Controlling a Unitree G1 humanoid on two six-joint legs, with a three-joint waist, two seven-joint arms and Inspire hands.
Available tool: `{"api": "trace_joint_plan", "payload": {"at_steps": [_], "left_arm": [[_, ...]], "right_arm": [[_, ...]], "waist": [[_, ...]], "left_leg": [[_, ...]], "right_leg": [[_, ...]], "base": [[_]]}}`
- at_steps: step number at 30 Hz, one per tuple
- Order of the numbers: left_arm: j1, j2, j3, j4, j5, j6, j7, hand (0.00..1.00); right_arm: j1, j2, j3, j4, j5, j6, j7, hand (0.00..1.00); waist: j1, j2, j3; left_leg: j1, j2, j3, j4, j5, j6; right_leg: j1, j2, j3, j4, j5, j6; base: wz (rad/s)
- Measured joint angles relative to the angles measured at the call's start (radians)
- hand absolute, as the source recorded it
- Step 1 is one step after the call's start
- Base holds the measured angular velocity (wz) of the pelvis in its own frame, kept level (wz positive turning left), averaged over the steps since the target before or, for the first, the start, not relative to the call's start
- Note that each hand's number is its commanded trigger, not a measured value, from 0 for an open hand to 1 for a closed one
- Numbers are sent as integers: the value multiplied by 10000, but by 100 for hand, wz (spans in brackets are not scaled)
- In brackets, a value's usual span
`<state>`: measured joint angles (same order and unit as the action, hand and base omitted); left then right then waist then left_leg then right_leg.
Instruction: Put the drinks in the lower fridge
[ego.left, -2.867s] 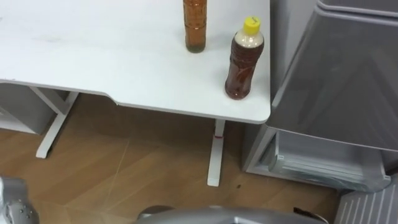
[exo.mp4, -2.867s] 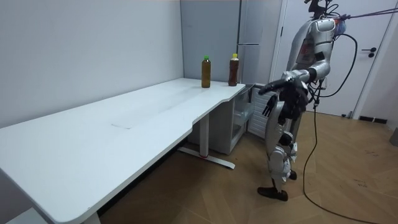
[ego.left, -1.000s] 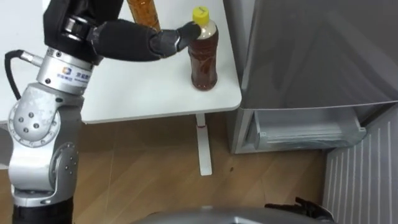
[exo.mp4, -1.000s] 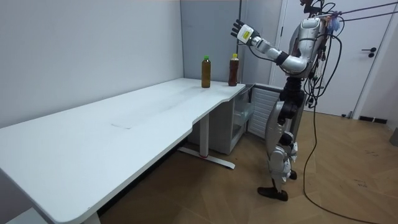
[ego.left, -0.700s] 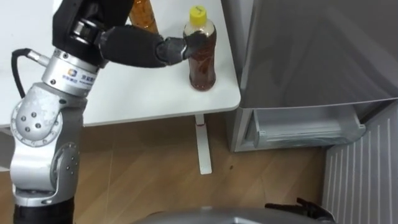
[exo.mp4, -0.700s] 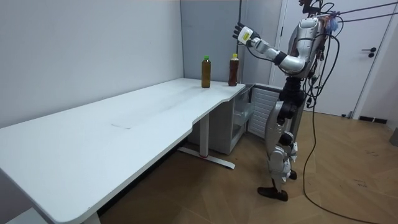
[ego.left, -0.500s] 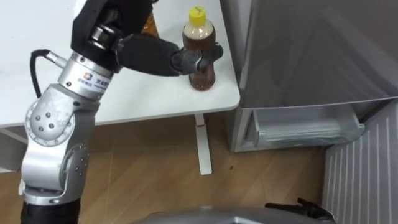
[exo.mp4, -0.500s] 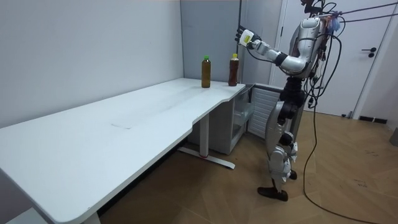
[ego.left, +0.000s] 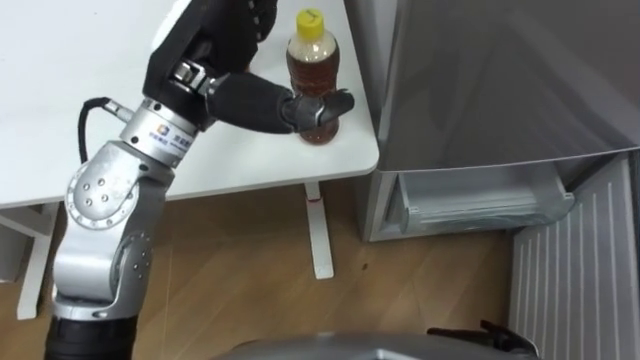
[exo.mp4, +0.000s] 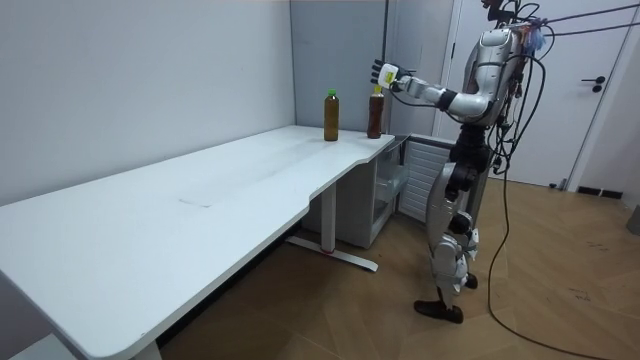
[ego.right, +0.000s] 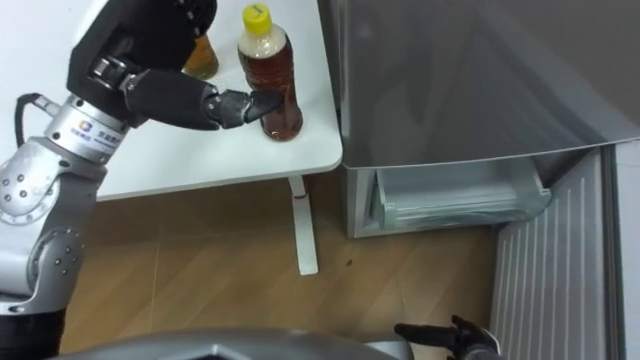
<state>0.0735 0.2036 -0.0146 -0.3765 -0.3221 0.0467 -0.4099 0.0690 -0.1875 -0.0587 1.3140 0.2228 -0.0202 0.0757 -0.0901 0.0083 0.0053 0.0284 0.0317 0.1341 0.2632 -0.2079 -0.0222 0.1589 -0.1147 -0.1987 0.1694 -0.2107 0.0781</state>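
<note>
1. No grip is being made yet: the left hand is still open near the top of the yellow-capped bottle, its thumb only crossing in front of it in the view.
2. Half a second ago the hand was also open and not holding the bottle. In the room view the arm, earlier raised above the bottles, is now reaching out level with them.
3. The bottle is standing where it stood, on the table at the corner nearest the fridge. Its base is resting on the top, and nothing is being lifted yet.
4. By my reading, the reach is still going on, while the grasp, the lift and the carry are still lying ahead.
5. The bottle's long axis is running vertically, with the cap pointing up and the base down. The hand is coming at it from the side, across that axis.
6. The green-capped bottle is waiting just beside it, further in along the table.
7. The lower fridge is standing open below and to the right of the table corner, with its door swung out. The bottle is going to need carrying down and rightward, probably kept upright.
</note>
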Motion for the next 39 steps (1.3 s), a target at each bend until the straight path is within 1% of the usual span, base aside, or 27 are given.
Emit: {"api": "trace_joint_plan", "payload": {"at_steps": [3,10,12,17,24,26,32,39], "left_arm": [[0,-3,-1,186,4,182,-44,0],[0,-7,-1,221,2,209,-160,0],[0,-7,-1,229,2,270,-186,0],[-1,-51,-1,523,3,380,-253,0],[-1,-125,0,566,3,458,-317,0],[-1,-159,-1,586,3,575,-318,0],[-2,-261,20,851,13,589,-319,0],[-1,-275,20,1040,16,622,-199,0]], "right_arm": [[-12,0,7,-8,1,13,5,0],[-12,-5,-1,-63,0,222,6,0],[7,-4,-1,-131,-2,225,18,0],[18,-10,2,-261,-5,280,124,0],[76,-33,-6,-386,-5,367,276,0],[86,-36,-10,-394,-3,389,295,0],[84,-36,-19,-398,-3,439,317,0],[88,-32,-18,-387,-8,450,303,0]], "waist": [[7,1,-1],[4,11,-7],[1,16,-9],[-141,32,-12],[-173,36,-11],[-174,42,-8],[-169,27,-4],[-166,-20,-2]], "left_leg": [[-6,8,11,-5,0,0],[-6,32,26,-9,0,-1],[-9,48,25,-2,-1,-3],[-9,73,11,43,-1,-5],[4,85,-1,53,-2,-6],[4,92,-3,52,-2,-6],[6,94,0,51,-3,-7],[24,100,-2,80,-1,-8]], "right_leg": [[23,3,1,16,8,-13],[37,24,7,20,25,-38],[31,38,6,20,32,-48],[99,55,-21,21,37,-57],[142,66,-26,18,42,-63],[149,72,-29,18,45,-69],[149,74,-20,22,46,-70],[151,79,-12,19,46,-70]], "base": [[0],[0],[0],[0],[0],[0],[0],[0]]}}
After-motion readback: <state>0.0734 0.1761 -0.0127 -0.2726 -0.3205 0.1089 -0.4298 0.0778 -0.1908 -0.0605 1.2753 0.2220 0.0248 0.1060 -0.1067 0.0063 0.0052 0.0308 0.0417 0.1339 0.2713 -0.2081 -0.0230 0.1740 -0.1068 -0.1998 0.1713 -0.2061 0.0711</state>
